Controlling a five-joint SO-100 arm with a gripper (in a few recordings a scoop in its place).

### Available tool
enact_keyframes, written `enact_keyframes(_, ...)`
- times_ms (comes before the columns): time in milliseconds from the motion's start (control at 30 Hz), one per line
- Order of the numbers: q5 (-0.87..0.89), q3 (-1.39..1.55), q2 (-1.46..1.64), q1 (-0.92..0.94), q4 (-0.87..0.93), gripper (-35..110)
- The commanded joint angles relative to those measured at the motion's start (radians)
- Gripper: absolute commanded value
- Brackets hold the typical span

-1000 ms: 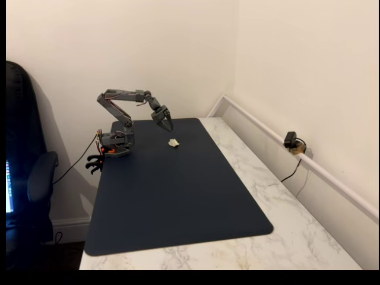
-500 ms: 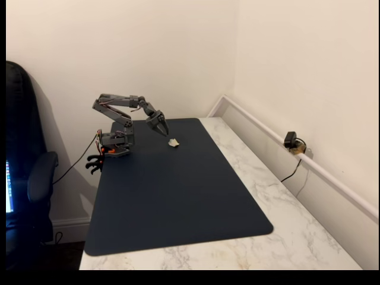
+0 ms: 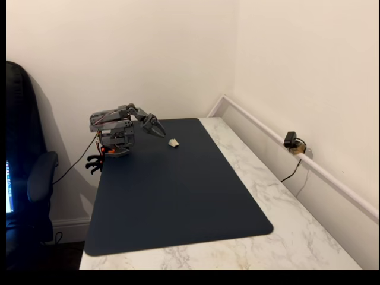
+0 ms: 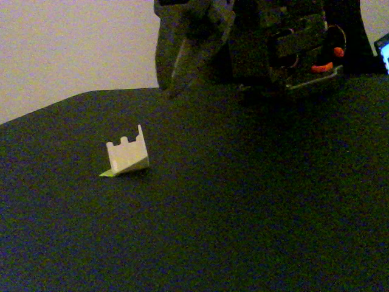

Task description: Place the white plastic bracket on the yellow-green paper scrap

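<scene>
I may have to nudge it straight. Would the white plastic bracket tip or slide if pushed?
The white plastic bracket looks stiff and light, so it would probably slide on the dark mat. Its upright notched wall might tip under a high push. The yellow-green paper scrap peeking from beneath would likely shift along with it.

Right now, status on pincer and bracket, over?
Pincer off the bracket, near the arm's base, open or shut unclear. White plastic bracket sits on yellow-green paper scrap. Nothing in the way.
</scene>
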Motion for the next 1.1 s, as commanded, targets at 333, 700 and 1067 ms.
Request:
enact_keyframes(333,0.037,-0.051,0.041,-0.018,0.225,0)
enact_keyframes(700,0.006,-0.058,0.041,-0.032,0.255,0)
enact_keyframes(1067,0.009,-0.060,0.041,-0.032,0.255,0)
